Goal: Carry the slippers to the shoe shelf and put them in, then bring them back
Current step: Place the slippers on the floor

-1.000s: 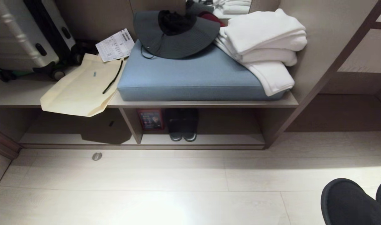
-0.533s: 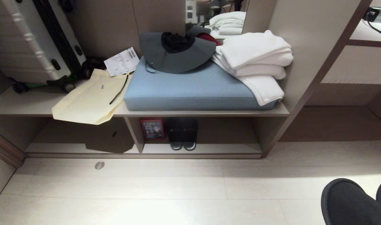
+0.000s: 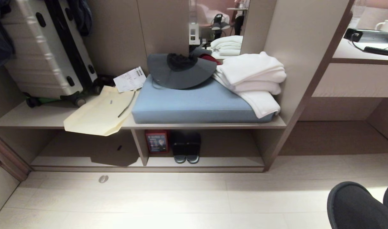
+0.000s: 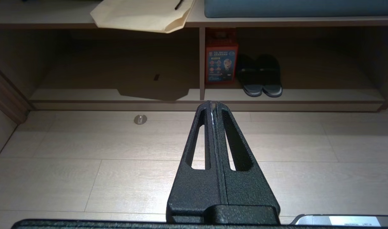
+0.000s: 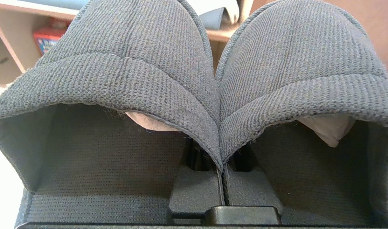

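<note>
So the big thing in front is the shoe shelf (image 3: 197, 126), a low wide cubby unit with a divider splitting it in two. On its top board sit a blue cushion (image 3: 198, 103), a stack of white towels (image 3: 249, 74), a grey hat (image 3: 181, 71) and a cream tote bag (image 3: 100, 113) that droops over the front edge, throwing a shadow into the left cubby. A silver suitcase (image 3: 46, 51) leans on the far left end.

The right cubby already holds a red box (image 3: 156, 142) against the divider and a dark pair of slides (image 3: 185, 148) right beside it. The rest of that bay looks free, which is my guess for where the carried pair goes.

The slippers (image 5: 194, 73) are held by the right gripper (image 5: 221, 178), low at the right edge of the head view and well short of the shelf. Its jaws are pinched together on the two inner edges where the slippers meet, so one grip carries both side by side, toes pointing forward, ready to slide in flat.

The left gripper (image 4: 214, 108) hangs empty over the floor, jaws pressed together, just parked.
</note>
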Available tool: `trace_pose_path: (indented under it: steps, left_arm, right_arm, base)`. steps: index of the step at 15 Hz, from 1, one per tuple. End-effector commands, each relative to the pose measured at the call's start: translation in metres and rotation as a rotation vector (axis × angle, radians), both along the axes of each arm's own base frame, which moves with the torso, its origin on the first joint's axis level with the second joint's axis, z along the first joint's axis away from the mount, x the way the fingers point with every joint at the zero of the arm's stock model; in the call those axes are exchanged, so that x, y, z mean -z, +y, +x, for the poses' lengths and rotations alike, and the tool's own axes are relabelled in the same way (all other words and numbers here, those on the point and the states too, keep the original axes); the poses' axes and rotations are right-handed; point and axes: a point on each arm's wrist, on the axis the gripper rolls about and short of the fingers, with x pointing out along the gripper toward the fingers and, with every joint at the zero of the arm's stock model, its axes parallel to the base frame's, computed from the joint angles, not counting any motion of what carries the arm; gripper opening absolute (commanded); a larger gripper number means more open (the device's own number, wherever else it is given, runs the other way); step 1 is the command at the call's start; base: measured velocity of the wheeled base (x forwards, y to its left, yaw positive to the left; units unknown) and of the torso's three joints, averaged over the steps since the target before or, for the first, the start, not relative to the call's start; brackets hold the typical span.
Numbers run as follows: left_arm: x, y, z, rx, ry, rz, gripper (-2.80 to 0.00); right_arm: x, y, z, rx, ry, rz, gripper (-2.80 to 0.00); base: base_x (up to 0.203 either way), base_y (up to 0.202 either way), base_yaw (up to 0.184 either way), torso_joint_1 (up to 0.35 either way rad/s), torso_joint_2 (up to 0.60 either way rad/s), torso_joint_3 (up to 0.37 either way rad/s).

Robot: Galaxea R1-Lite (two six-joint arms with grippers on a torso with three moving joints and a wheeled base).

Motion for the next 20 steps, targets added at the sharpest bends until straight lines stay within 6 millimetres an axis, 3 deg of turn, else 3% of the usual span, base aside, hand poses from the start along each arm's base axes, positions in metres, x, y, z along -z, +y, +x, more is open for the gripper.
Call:
trace_pose_path:
  steps: [1, 7, 20]
  left_arm:
    - [0.0001, 0.0, 0.0001, 0.0, 0.002, 0.0, -2.8]
    - [-0.0001, 0.0, 0.0, -0.002, -0.001, 0.001, -2.8]
    - [-0.0002, 0.0, 0.0001, -0.002, 0.0, 0.004, -2.8]
  right_arm:
    - [-0.0001, 0.0, 0.0001, 0.0, 0.001, -0.001, -2.8]
    - [0.0001, 0.0, 0.0001, 0.0, 0.002, 0.001, -2.8]
    - [-0.0001, 0.0, 0.0001, 0.0, 0.001, -0.001, -2.8]
  base:
    - [0.0, 0.0, 0.0, 0.002, 0.01, 0.198]
    - [0.0, 0.0, 0.0, 0.005, 0.0, 0.19]
    - [0.0, -0.006, 0.0, 0.001, 0.0, 0.01]
